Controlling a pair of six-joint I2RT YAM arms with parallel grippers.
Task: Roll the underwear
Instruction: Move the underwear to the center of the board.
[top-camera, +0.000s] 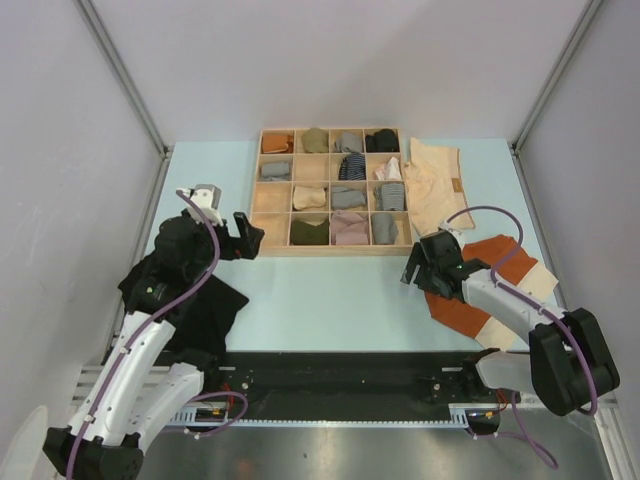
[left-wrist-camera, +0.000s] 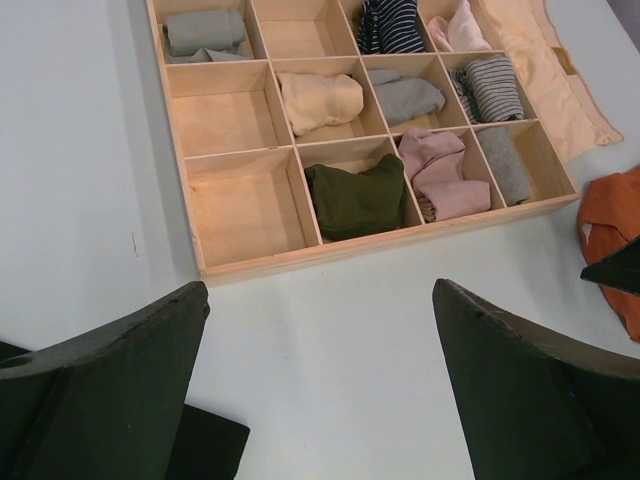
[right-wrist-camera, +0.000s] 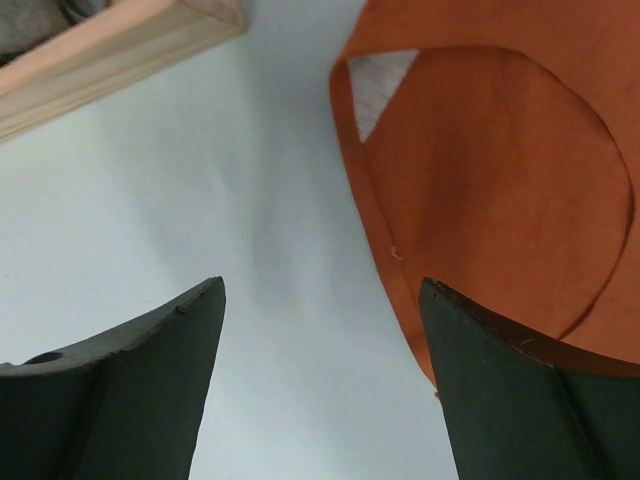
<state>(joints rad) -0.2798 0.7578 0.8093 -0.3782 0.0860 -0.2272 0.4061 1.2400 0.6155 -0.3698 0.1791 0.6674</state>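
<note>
At the edge of the orange underwear (right-wrist-camera: 500, 180), right fingers (right-wrist-camera: 520, 400) hang spread; left fingers (left-wrist-camera: 100, 390) spread facing the tray (left-wrist-camera: 300, 252).

Left arm (top-camera: 150, 350), at 7 o'clock in the top view, and right arm (top-camera: 500, 295), at 4 o'clock: white shells on the long links, bulky black housings at the joints. A purple cable (top-camera: 485, 208) runs along each arm in loose loops. A white-and-grey block (top-camera: 203, 198) is mounted at the left wrist. Left gripper (top-camera: 252, 235) and right gripper (top-camera: 412, 262) are black. In the wrist views the fingers (left-wrist-camera: 110, 380) appear as dark matte wedges tapering to narrow tips, with faintly scuffed edges.
</note>
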